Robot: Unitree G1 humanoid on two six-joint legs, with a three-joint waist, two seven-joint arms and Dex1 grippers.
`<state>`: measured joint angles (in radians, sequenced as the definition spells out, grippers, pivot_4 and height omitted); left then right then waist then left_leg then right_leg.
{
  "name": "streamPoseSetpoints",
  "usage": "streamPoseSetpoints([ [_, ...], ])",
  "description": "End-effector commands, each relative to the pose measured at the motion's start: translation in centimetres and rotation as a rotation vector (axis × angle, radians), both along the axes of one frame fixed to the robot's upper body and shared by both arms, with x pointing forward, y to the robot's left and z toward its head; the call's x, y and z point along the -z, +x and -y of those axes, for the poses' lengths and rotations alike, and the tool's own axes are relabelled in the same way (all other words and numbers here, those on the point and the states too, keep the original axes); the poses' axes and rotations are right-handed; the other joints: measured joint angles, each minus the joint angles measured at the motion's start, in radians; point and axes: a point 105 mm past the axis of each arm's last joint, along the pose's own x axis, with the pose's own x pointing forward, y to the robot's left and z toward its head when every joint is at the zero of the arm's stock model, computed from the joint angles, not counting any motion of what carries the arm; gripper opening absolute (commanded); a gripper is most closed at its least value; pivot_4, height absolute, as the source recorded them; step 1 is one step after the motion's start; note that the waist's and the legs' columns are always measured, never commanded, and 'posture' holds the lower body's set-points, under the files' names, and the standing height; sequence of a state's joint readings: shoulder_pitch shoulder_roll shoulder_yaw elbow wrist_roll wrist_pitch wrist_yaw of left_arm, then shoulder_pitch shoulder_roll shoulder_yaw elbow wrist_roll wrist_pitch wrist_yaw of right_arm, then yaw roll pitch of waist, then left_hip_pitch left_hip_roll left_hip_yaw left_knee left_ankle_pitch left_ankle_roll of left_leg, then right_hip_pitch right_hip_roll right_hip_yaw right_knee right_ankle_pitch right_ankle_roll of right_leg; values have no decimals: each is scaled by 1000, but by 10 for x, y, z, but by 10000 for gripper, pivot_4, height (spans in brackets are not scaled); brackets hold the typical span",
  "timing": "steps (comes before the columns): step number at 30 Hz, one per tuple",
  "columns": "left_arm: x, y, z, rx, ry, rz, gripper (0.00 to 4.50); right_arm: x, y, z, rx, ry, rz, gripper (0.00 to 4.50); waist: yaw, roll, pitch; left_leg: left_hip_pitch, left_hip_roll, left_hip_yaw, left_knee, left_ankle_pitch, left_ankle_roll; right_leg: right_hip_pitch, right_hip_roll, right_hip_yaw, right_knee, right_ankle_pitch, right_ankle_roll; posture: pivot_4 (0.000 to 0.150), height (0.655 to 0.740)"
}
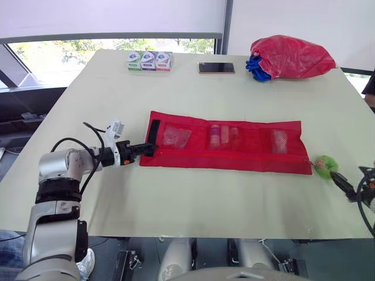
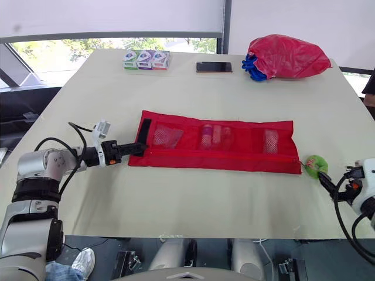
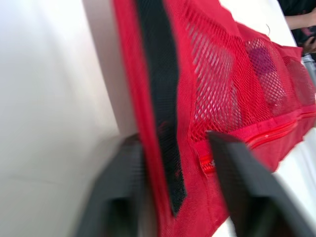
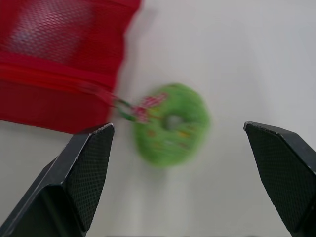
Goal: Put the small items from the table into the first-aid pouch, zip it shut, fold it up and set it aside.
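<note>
The pouch (image 1: 228,146) lies flat on the table (image 1: 234,211), its long axis running left to right between my claws. My left claw (image 1: 143,150) is at its left end, fingers apart astride the black-strip edge; I'd start folding there. My right claw (image 1: 340,178) gapes wide just short of the green pull (image 1: 324,164).

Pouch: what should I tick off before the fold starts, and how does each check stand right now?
1. Small items inside the mesh pockets of the pouch: ok.
2. Green zip pull at the right end, zip looks shut: ok.
3. Left tool open, fingers astride the pouch's left end: ok.
4. Left tool clamped for folding: not ok.
5. Right tool open, not gripping the pull: ok.
</note>
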<state>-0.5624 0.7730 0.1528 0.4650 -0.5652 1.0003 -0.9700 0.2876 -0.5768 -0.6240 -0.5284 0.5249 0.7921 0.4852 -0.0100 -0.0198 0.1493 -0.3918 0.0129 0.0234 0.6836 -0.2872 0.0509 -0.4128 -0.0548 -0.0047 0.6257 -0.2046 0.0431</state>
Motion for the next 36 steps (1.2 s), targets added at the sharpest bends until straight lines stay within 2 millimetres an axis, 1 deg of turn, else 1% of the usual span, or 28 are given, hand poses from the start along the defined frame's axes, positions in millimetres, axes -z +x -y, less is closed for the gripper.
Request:
streamPoseSetpoints([
  [1, -22, 3, -10, 26, 151, 139, 38080, -6, -2, -24, -19, 98, 46, 45000, 0, 0, 0, 0, 0, 0, 0, 0, 0, 0, 0, 0, 0, 0, 0, 1500, 7400],
  [3, -39, 5, 4, 96, 174, 229, 44062, -3, -1, -38, -22, 180, 57, 45000, 1, 0, 0, -1, 0, 0, 0, 0, 0, 0, -2, 0, 0, 0, 0, 1500, 7400],
  [4, -49, 5, 14, 150, 187, 282, 44062, -1, 0, -44, -11, 222, 60, 45000, 2, 0, 0, -1, 0, -1, 0, 0, 0, -1, -2, 1, 0, 0, -1, 1500, 7400],
  [6, -62, 2, 29, 233, 210, 356, 44062, 1, 0, -50, 1, 264, 60, 45000, 9, 0, 0, -3, 0, -1, 0, 0, 0, -2, -6, 1, 0, 0, -1, 1500, 7400],
  [7, -73, 1, 40, 287, 204, 413, 44062, 5, -1, -51, 26, 301, 54, 45000, 13, 0, 1, -3, -1, -1, 0, 0, -1, -2, -8, 0, 0, 0, -1, 1500, 7400],
  [9, -87, -3, 55, 364, 199, 490, 44062, 10, -2, -53, 61, 347, 43, 45000, 22, 0, 1, -4, -2, -1, 0, 0, -1, -3, -10, -1, -1, 0, -1, 1500, 7400],
  [11, -97, -8, 67, 441, 199, 548, 44062, 15, -3, -56, 92, 386, 29, 45000, 24, 1, 1, -5, -2, -1, 0, 0, -1, -3, -13, -4, -2, 0, -1, 1500, 7400],
  [14, -113, -21, 92, 573, 158, 623, 44062, 23, -5, -64, 127, 466, 5, 45000, 23, 1, 1, -5, -3, -1, -2, 0, 0, -4, -15, -6, -2, 0, -1, 1500, 7400],
  [17, -127, -38, 115, 709, 117, 678, 44062, 36, -8, -66, 189, 511, -32, 45000, 23, 1, 1, -6, -3, -1, -2, 0, 0, -4, -14, -7, -1, 0, -2, 1500, 7400],
  [20, -137, -59, 131, 841, 47, 674, 44062, 40, -7, -68, 223, 567, -25, 45000, 21, 1, 1, -6, -3, -1, -2, 0, 0, -4, -12, -6, -2, -1, -2, 1500, 7400],
  [22, -140, -69, 135, 897, 16, 661, 44062, 40, -6, -70, 232, 601, -15, 45000, 20, 1, 1, -5, -3, 0, -2, 0, 0, -4, -8, -7, -2, -1, -1, 1500, 7400],
  [25, -141, -79, 140, 974, 26, 667, 44062, 42, -1, -70, 256, 639, -4, 45000, 15, 1, 1, -4, -2, 0, -2, 0, 0, -4, -2, -6, -1, -2, 0, 1500, 7400],
  [28, -140, -95, 148, 1098, 36, 700, 44062, 42, 11, -71, 298, 741, 23, 45000, 6, 1, 0, -3, -1, 0, -2, 0, 0, -3, 2, -4, -1, -3, 2, 1500, 7400],
  [30, -141, -100, 151, 1123, 15, 713, 44062, 41, 17, -72, 318, 793, 43, 45000, -3, 1, 0, -2, -1, 0, -1, 0, 0, -2, 2, -3, -1, -3, 2, 1500, 7400],
  [36, -137, -102, 153, 1149, 44, 743, 44062, 35, 30, -78, 302, 838, 86, 45000, -5, 1, 1, -1, -1, 1, -1, 0, 0, -2, 3, -2, -1, -3, 2, 1500, 7400],
])
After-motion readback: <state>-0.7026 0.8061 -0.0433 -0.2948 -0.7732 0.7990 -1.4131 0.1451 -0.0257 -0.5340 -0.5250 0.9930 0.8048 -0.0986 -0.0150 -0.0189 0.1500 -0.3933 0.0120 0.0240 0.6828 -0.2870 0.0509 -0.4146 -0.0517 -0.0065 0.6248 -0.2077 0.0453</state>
